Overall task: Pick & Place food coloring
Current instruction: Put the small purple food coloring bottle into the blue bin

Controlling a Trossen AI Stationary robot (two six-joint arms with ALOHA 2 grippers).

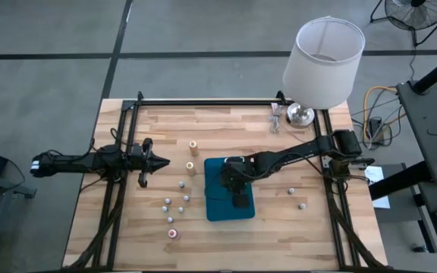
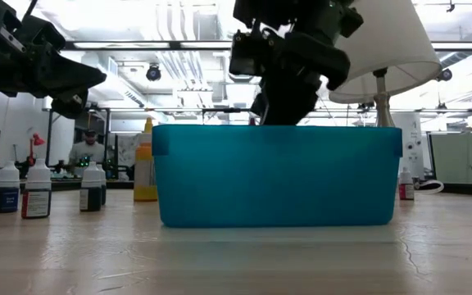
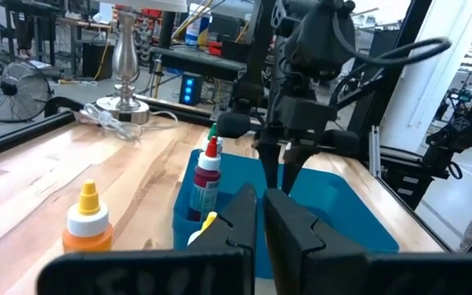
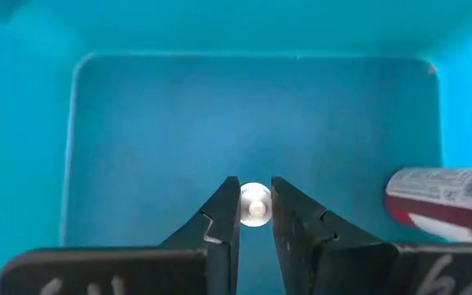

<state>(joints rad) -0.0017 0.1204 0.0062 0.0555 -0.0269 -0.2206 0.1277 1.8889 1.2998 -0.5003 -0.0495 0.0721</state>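
The food coloring bottles [image 1: 177, 205] stand scattered on the wooden table, left of the teal tray [image 1: 212, 208]. Two more [image 1: 297, 198] stand on the tray's right. Two yellow-topped ones stand by the tray's left wall. A red bottle [image 4: 441, 197] stands inside the tray. My right gripper [image 4: 255, 205] points down into the tray, shut on a small white-capped bottle [image 4: 255, 202]. My left gripper [image 1: 156, 161] hovers shut at the table's left, above the bottles. My right gripper pinches the small bottle by its round white cap [image 4: 255, 197] between the two fingertips, coming from above and pointing down. The bottle hangs or stands upright under the fingers inside the tray. Whether its base rests on the tray floor cannot be told.
A lamp with a white shade [image 1: 325, 61] and chrome base [image 1: 302, 115] stands at the table's far right corner, with a cable [image 1: 277, 120] beside it. A black frame [image 1: 203, 101] runs along the table's edges. Bare wood [image 1: 294, 235] lies near the front right.
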